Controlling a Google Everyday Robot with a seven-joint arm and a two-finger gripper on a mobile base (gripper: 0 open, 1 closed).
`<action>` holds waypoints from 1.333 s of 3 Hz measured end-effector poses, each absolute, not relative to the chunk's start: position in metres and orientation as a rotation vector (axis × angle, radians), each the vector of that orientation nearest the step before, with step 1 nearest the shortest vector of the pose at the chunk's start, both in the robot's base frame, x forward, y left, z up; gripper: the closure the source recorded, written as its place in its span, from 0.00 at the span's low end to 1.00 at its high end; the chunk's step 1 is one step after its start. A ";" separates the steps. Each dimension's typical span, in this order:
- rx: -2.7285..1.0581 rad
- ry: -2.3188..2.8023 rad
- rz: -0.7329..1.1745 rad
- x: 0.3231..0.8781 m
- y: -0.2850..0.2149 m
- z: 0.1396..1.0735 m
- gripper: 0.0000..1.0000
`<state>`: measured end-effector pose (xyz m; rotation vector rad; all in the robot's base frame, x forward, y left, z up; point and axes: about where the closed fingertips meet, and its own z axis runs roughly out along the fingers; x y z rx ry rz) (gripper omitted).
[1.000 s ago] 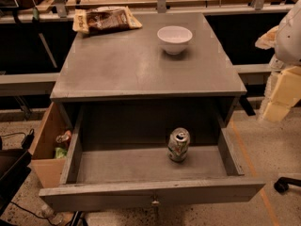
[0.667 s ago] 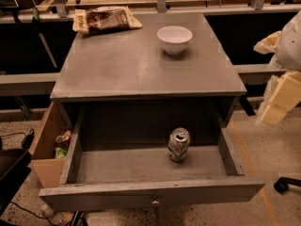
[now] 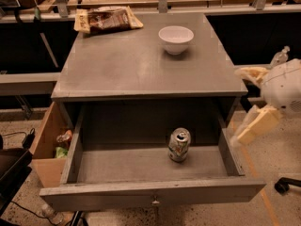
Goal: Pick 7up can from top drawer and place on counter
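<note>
The 7up can [image 3: 179, 144] stands upright in the open top drawer [image 3: 150, 194], right of its middle, white and green with a silver top. The drawer is pulled fully out; its small metal knob [image 3: 154, 202] shows on the front. The grey counter [image 3: 131, 65] lies above and behind it. My gripper [image 3: 249, 100] hangs at the right, beside the cabinet's right edge and above the drawer's right wall. Its two cream fingers [image 3: 257, 125] are spread apart and hold nothing. It is to the right of the can and higher than it.
A white bowl [image 3: 176, 38] sits at the counter's back right. A brown snack bag [image 3: 107, 20] lies at the back left. A brown cardboard box [image 3: 49, 145] with scraps stands left of the drawer. A plastic bottle [image 3: 280, 56] stands behind the arm.
My gripper has moved down and a little left, closer to the cabinet's right side. The can and drawer have not moved.
</note>
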<state>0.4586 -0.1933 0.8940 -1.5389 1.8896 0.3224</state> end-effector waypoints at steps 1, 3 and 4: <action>-1.437 1.675 0.505 0.462 -0.163 0.865 0.00; -1.263 1.401 0.767 0.457 -0.132 0.833 0.00; -1.263 1.401 0.767 0.457 -0.132 0.833 0.00</action>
